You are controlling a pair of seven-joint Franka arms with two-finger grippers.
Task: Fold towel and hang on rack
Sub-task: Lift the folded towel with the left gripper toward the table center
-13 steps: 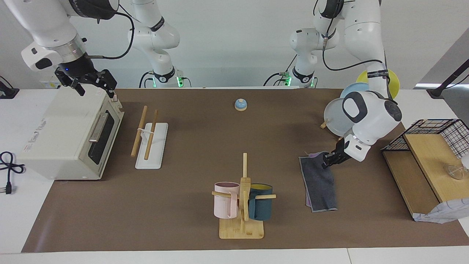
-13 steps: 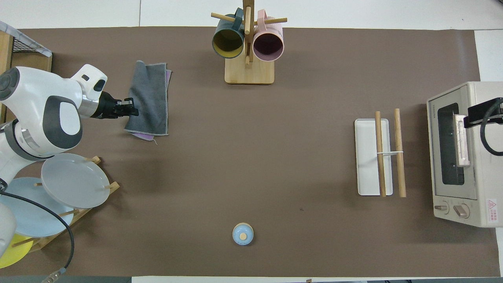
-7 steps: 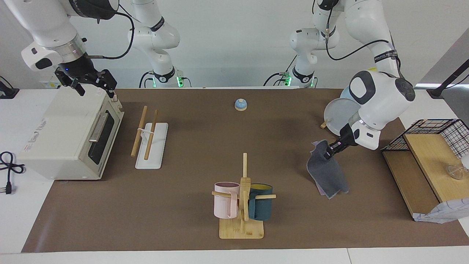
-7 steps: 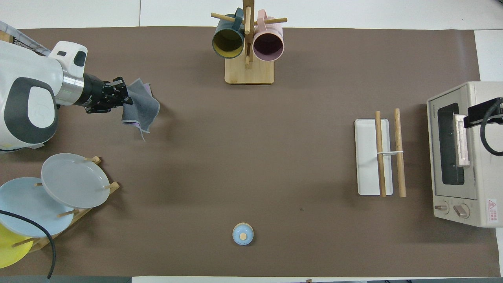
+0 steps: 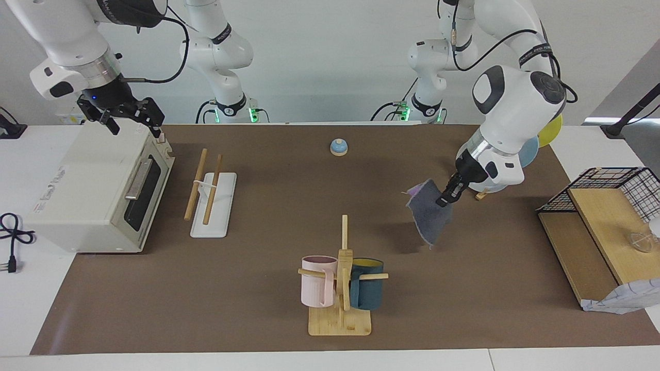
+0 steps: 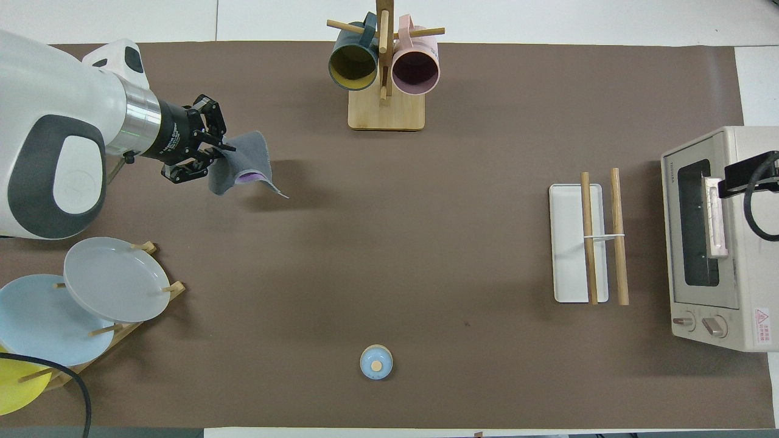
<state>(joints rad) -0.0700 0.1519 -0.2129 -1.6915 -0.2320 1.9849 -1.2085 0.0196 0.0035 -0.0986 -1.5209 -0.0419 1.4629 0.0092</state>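
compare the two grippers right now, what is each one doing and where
The left gripper is shut on the towel, holding it in the air over the mat, off the table. The right gripper holds nothing and waits over the toaster oven, at the right arm's end near the rack. The left gripper points down at a slant. Both are black two-finger grippers on white arms.

A robotics lab is showing here, dressed as a kitchen. Two white jointed robot arms (image 5: 515, 103) are standing bolted at the edge of a white tabletop (image 5: 31, 309) that is wearing a brown paper-like mat (image 5: 258, 288) before a bare white wall. Household props are sitting staged on it: a cream toaster oven (image 5: 98, 190), a wooden mug tree with pink and teal mugs (image 5: 341, 281), and a wooden stand of pale plates (image 6: 91, 298).
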